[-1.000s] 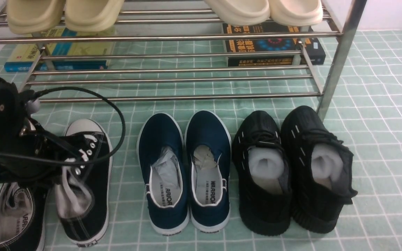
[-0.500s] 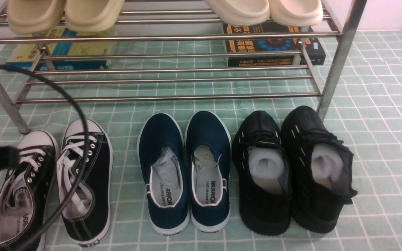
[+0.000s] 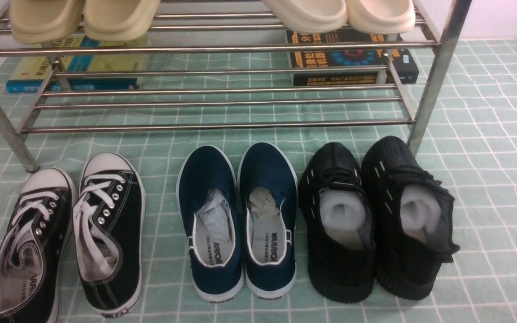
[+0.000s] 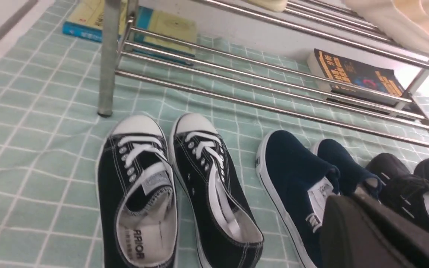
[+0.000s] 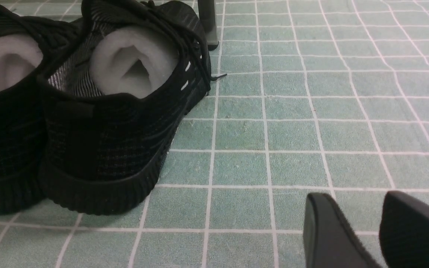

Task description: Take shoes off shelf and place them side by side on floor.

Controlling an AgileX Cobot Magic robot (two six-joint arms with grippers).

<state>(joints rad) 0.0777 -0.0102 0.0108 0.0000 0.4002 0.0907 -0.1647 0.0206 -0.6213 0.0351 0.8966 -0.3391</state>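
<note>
The two shoes, black canvas sneakers with white laces and toe caps, lie side by side on the floor (image 3: 487, 179), toes toward the shelf: one (image 3: 29, 242) at the far left, the other (image 3: 110, 233) beside it. In the left wrist view the pair (image 4: 136, 193) (image 4: 210, 193) lies free, nothing touching it. My left gripper (image 4: 348, 195) is held up short of the shoes, its dark fingers together, holding nothing. My right gripper (image 5: 352, 201) hovers low over bare floor, open and empty. The chrome shelf (image 3: 222, 125) stands behind the shoes; its lower tier carries nothing.
Navy slip-ons (image 3: 238, 220) and black knit sneakers (image 3: 375, 215) sit to the right of the canvas pair. Beige slippers (image 3: 83, 18) and cream slippers (image 3: 339, 13) rest on the upper tier. Books (image 3: 74, 72) (image 3: 352, 58) lie under the rack. A rack leg (image 3: 433, 80) stands by the knit sneakers.
My left arm and its cable have pulled back out of the front view to the left, letting go of the canvas shoes. Both sneakers now lie uncovered on the floor.
</note>
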